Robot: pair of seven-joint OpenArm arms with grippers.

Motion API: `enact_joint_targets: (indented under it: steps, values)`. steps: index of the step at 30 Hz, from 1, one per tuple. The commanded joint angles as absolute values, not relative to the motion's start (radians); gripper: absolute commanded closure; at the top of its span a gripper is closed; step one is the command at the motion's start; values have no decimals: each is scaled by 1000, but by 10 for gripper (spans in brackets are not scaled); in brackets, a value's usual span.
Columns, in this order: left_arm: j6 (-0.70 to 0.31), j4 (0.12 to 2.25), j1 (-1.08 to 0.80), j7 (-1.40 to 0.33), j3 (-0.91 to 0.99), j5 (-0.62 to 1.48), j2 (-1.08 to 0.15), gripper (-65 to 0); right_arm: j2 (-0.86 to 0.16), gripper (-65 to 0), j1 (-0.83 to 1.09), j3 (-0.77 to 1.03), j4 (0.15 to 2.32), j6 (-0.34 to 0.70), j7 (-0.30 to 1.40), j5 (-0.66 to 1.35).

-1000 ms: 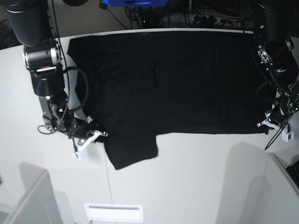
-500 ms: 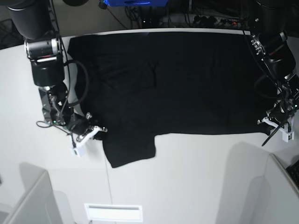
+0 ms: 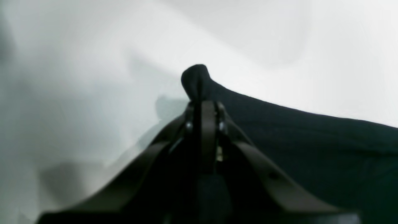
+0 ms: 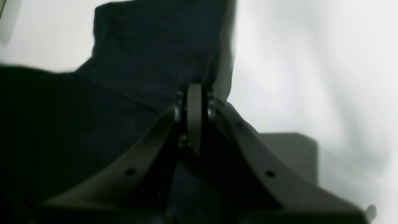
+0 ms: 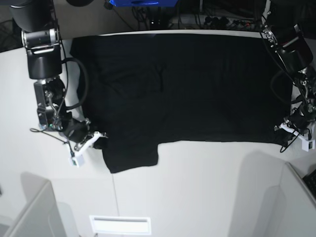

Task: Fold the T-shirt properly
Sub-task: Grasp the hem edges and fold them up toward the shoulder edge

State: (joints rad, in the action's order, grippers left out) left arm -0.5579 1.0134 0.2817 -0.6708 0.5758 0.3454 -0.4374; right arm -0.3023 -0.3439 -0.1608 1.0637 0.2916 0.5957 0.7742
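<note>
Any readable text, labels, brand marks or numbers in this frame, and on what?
None can be read. The T-shirt shows only plain black cloth. The white tags by the right gripper and left gripper show no legible print. Both wrist views are blurred.

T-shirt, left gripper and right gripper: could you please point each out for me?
T-shirt (image 5: 197, 84): base view, middle of the spread black cloth.
Left gripper (image 3: 203, 104): left wrist view, closed fingertips pinching cloth.
Right gripper (image 4: 194, 93): right wrist view, closed fingertips at the cloth edge.

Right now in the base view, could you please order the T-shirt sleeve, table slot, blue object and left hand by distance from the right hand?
1. T-shirt sleeve, beside the right hand
2. table slot, front edge
3. blue object, back edge
4. left hand, opposite side
</note>
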Motion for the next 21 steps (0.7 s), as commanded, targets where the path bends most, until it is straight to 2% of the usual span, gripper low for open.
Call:
enact_joint_targets:
  steps: [1,4,11,21]
  values:
    - [-562,1053,285,-668,581,357,-460,0,-314,0,-364,-136,1093,298,585,788]
    - [-562,1104,269,-691,582,360,-458,0,-314,0,-338,-67,1122,298,611,788]
    - [-564,1132,170,-700,645,515,-463,0,-314,0,-265,38,1233,298,710,788]
    - [-565,1199,99,-700,653,526,-463,0,-309,0,-177,131,1366,298,812,788]
